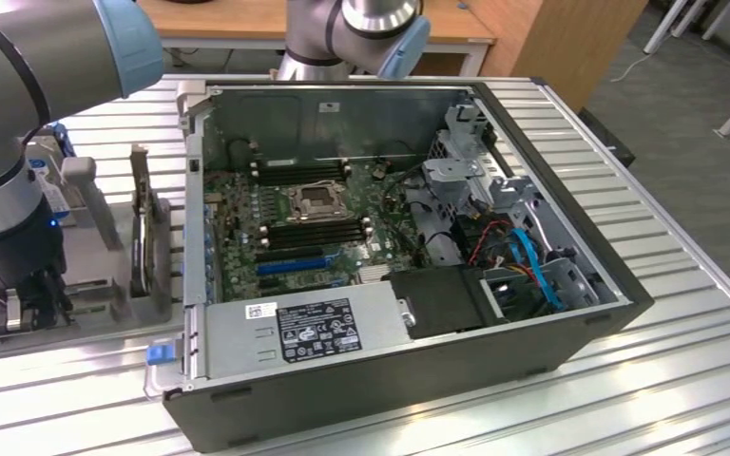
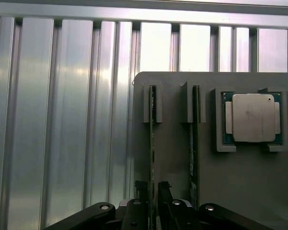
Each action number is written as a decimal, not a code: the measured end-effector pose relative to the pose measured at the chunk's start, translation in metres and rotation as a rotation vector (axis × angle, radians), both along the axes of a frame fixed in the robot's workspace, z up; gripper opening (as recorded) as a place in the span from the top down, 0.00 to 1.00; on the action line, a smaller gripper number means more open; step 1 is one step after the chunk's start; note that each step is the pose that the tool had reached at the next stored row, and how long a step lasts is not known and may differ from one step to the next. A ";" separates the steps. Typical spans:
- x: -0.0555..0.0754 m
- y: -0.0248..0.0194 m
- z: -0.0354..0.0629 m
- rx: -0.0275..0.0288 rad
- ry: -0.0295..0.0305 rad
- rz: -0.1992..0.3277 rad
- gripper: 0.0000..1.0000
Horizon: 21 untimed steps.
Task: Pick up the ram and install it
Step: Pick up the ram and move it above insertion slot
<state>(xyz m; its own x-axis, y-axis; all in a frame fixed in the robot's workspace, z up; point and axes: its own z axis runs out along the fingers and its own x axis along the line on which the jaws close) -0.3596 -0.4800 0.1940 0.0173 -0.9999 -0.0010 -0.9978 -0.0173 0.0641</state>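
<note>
The ram [image 2: 152, 139] is a thin green stick standing on edge in a slot of the grey holder [image 2: 249, 191]. A second like stick [image 2: 194, 143] stands parallel beside it. My gripper [image 2: 152, 194] hangs over the middle of the first stick, open, with a dark fingertip [image 2: 141, 191] close on either side and a narrow gap showing. In the exterior view my gripper [image 1: 29, 309] is low over the holder [image 1: 99, 313], on that view's left of the open computer case [image 1: 593, 313].
A square silver processor [image 2: 253, 117] lies in a pocket of the holder beside the sticks. Inside the case, the motherboard shows black memory slots [image 1: 320, 231] around the processor socket [image 1: 315, 199]. A power supply [image 1: 301, 328] and cables [image 1: 530, 261] fill the near side. The table is ribbed aluminium [image 2: 62, 120].
</note>
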 end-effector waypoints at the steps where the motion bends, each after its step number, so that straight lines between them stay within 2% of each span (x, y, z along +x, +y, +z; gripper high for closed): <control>1: 0.000 0.0000 0.0000 0.0000 0.0000 0.000 0.76; 5: 0.000 0.0000 0.0000 -0.0001 0.0000 0.000 0.76; 6: 0.000 0.0000 0.0000 0.0000 0.0000 0.000 0.78; 7: 0.000 0.0000 0.0000 0.0000 0.0000 0.000 0.84; 9: 0.000 0.0000 0.0000 0.0000 0.0000 0.000 0.87; 21: 0.000 0.0000 0.0004 0.0000 -0.0001 0.000 0.87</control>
<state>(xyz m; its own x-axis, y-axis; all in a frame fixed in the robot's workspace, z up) -0.3596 -0.4800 0.1944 0.0172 -0.9999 -0.0011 -0.9978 -0.0173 0.0640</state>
